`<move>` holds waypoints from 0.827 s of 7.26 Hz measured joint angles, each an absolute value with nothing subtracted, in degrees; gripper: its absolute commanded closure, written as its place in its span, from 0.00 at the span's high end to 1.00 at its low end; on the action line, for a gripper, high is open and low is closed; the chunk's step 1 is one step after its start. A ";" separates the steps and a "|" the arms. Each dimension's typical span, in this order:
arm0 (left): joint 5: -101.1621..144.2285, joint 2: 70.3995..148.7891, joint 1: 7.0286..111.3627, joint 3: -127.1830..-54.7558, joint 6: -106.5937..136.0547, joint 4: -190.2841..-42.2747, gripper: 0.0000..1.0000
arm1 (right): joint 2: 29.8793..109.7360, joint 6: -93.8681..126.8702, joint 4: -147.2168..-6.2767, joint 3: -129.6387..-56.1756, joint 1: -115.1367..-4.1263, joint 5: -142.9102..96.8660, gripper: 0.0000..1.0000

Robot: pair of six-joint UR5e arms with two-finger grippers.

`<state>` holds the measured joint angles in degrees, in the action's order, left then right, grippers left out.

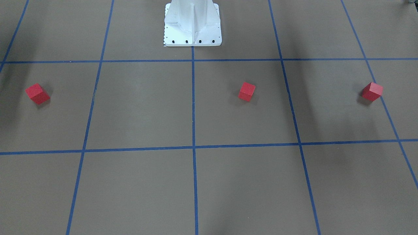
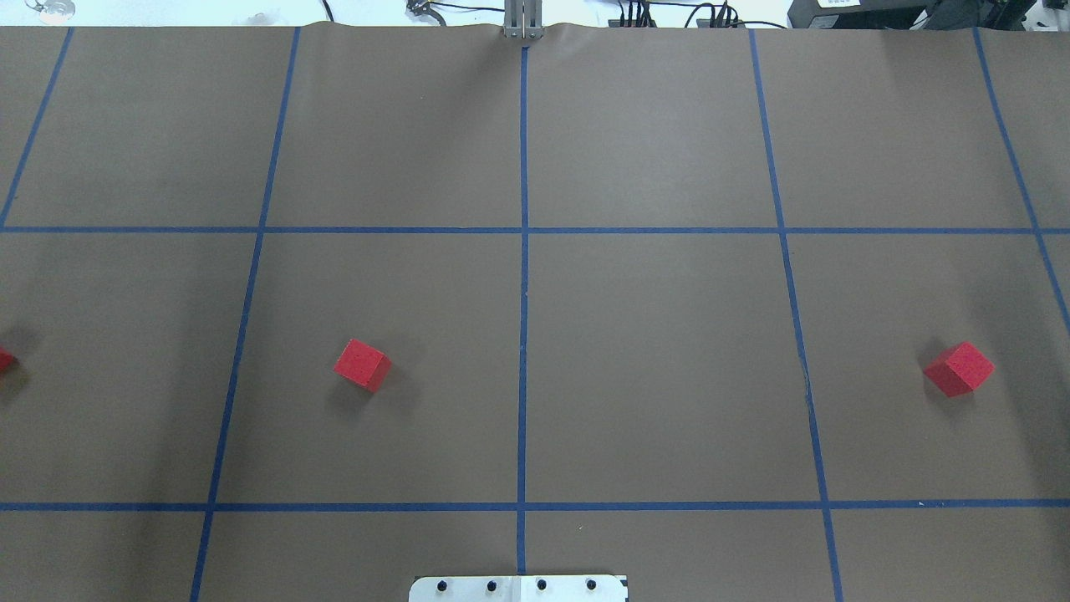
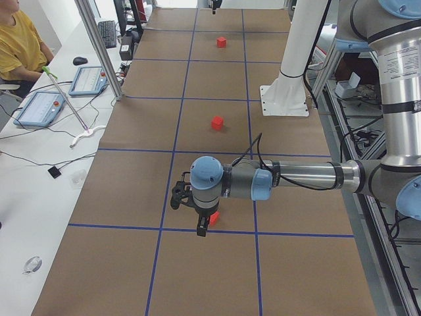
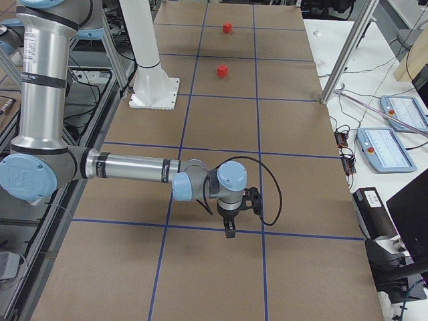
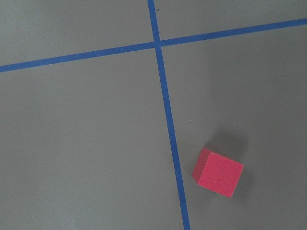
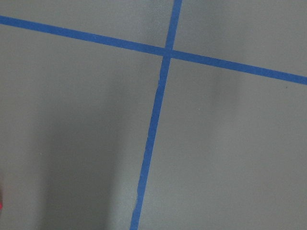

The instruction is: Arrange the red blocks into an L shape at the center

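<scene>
Three red blocks lie apart in one row on the brown table. In the overhead view one [image 2: 362, 365] sits left of centre, one [image 2: 959, 369] far right, and one [image 2: 2, 359] is cut by the left edge. The front view shows all three [image 1: 37, 93] [image 1: 247, 91] [image 1: 372, 91]. My left gripper [image 3: 197, 220] hovers over the left-end block [image 3: 214, 218], which the left wrist view shows [image 5: 218, 172]. My right gripper [image 4: 231, 226] hovers at the right end. I cannot tell whether either gripper is open or shut.
The white robot pedestal [image 1: 192, 26] stands at the table's middle on the robot's side. Blue tape lines [image 2: 523, 251] mark a grid. An aluminium post [image 3: 99, 46], tablets [image 3: 39, 108] and a seated operator [image 3: 20, 39] are beside the table.
</scene>
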<state>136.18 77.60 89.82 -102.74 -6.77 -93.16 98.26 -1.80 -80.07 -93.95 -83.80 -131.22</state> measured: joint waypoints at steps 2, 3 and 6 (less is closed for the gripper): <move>136.51 77.65 89.82 -103.11 -6.47 -93.20 1.00 | 98.26 -1.79 -80.07 -93.95 -83.79 -131.22 1.00; 136.40 77.55 89.82 -103.52 -6.41 -93.19 1.00 | 98.18 -1.67 -80.05 -94.04 -83.78 -131.22 1.00; 136.33 77.62 89.75 -104.02 -6.44 -93.20 1.00 | 97.60 -1.64 -79.96 -95.67 -83.76 -131.20 1.00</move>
